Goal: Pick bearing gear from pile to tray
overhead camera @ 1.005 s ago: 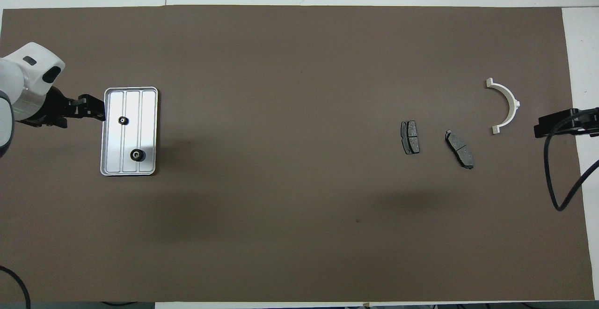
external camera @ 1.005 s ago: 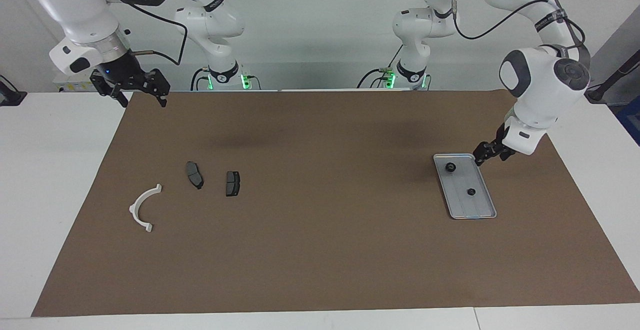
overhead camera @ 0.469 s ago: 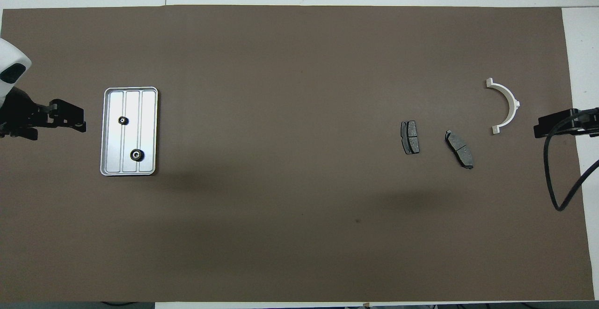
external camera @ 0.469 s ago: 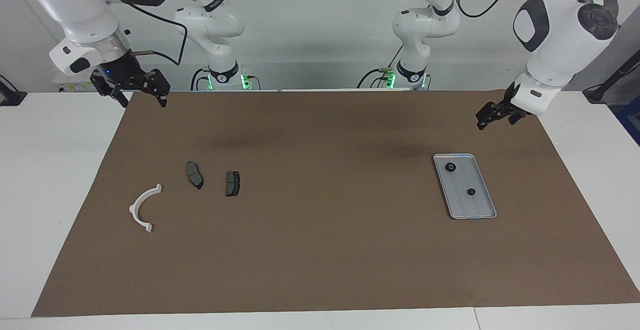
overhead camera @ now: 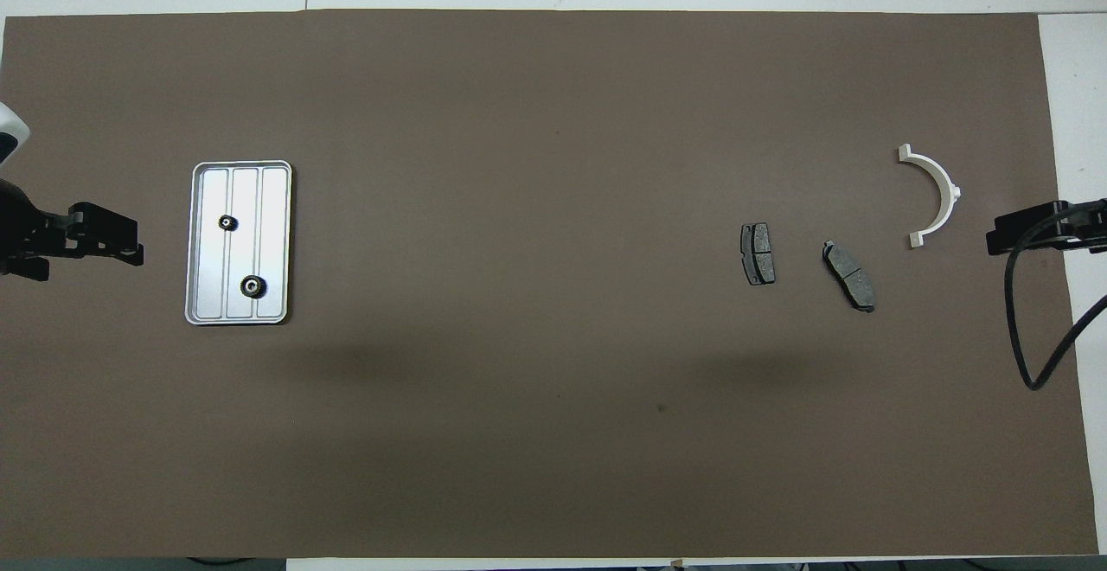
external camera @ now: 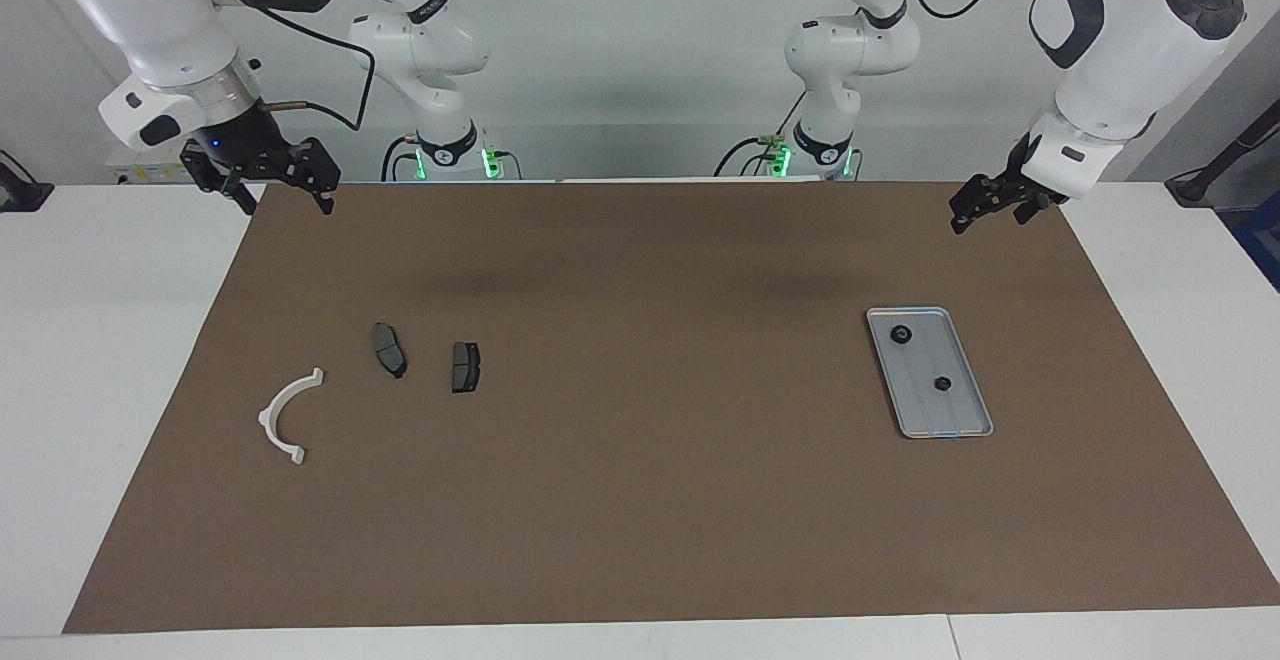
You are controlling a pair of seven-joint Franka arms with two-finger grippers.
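Observation:
The silver tray (external camera: 925,418) lies on the brown mat at the left arm's end, also in the overhead view (overhead camera: 273,199). Two black bearing gears (external camera: 900,334) (external camera: 941,383) lie in it, apart from each other (overhead camera: 227,222) (overhead camera: 252,285). The pile at the right arm's end holds a white half-ring bracket (external camera: 267,418) and two dark brake pads (external camera: 389,349) (external camera: 465,367); no black ring shows there. My left gripper (external camera: 985,217) is raised, open and empty, off the tray toward the mat's end edge (overhead camera: 130,240). My right gripper (external camera: 287,202) waits open over the mat's end edge.
The brown mat (external camera: 650,500) covers most of the white table (external camera: 110,340). A black cable (overhead camera: 1025,337) hangs from the right arm over the mat's edge. The bracket (overhead camera: 950,190) and pads (overhead camera: 758,253) (overhead camera: 849,275) lie well apart from the tray.
My left gripper has lifted from the tray's rim and drawn back up and away from it, toward the mat's end. The gears, the pile and the right arm have not moved.

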